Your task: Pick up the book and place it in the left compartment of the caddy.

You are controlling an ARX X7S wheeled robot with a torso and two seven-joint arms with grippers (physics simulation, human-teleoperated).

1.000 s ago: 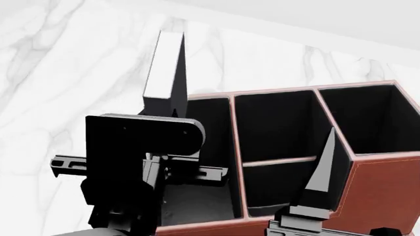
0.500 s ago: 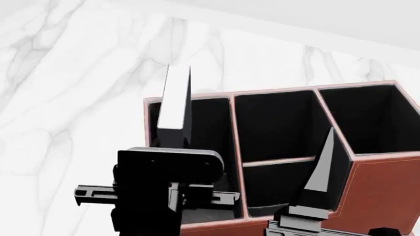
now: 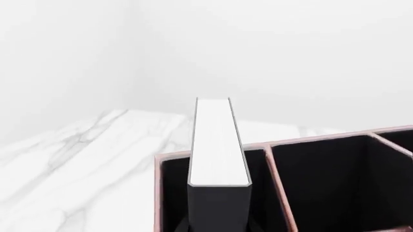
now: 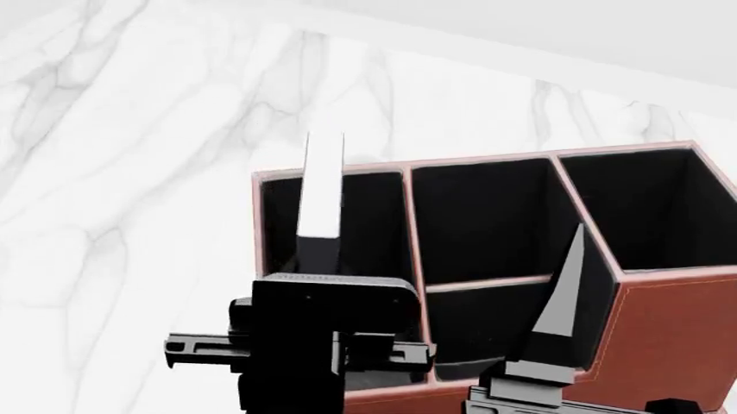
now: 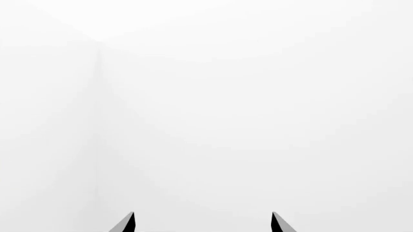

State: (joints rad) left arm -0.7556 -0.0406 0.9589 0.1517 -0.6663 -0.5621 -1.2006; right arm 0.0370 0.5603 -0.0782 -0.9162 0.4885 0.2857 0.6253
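Note:
The black book (image 4: 320, 194), white page edges toward me, stands upright in my left gripper (image 4: 321, 272), which is shut on its lower end. The book's lower part is still above the left compartment (image 4: 374, 226) of the reddish-brown caddy (image 4: 677, 338). In the left wrist view the book (image 3: 218, 145) appears between the caddy's outer wall (image 3: 157, 193) and the first divider. My right gripper (image 4: 564, 304) is open and empty in front of the caddy's middle section; in its wrist view the gripper (image 5: 202, 218) faces only white.
The caddy stands on a white marble counter (image 4: 127, 190) that runs left and back to a plain white wall. A low crossbar (image 4: 489, 283) splits the caddy's middle section. A squarish section (image 4: 645, 207) lies at the right.
My left gripper has moved right and down with the book, from above the caddy's left edge to above the left compartment. The right arm has not moved.

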